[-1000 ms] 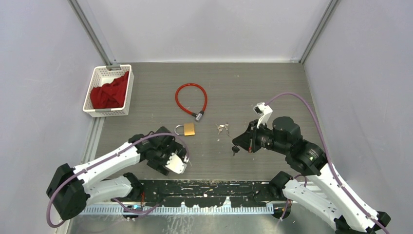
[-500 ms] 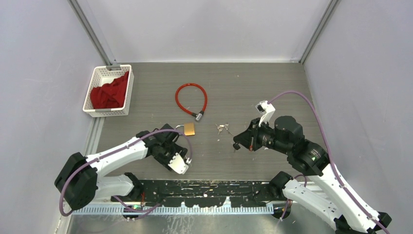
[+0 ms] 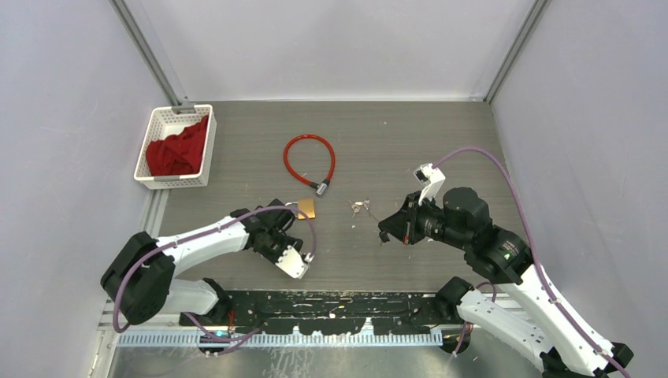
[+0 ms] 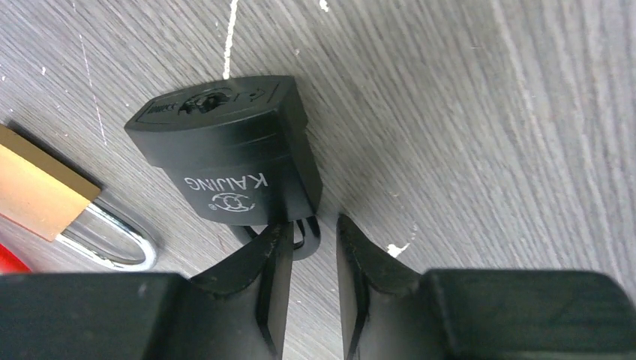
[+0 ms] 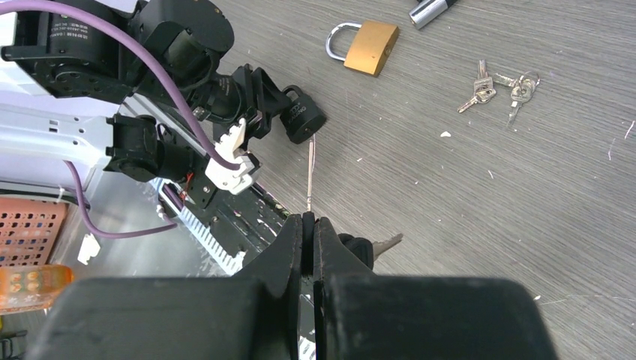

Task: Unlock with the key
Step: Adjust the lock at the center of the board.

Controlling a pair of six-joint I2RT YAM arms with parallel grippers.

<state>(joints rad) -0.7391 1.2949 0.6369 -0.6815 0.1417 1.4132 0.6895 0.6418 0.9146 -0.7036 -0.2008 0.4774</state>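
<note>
Near a gold metal padlock [image 4: 45, 191], the left pincer [image 4: 311, 225], slightly spread, straddles the black padlock [image 4: 225, 165] loop; the right pincer [image 5: 309, 219] pinches a black-headed key [image 5: 360, 249].

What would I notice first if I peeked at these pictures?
Probably the black padlock lying near the front of the table, its shackle between the fingers of the left tool. Then the red cable lock mid-table, and the red cloth in the white basket at far left.

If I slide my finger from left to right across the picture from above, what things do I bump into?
white basket → red cable lock → loose keys → right gripper
</note>
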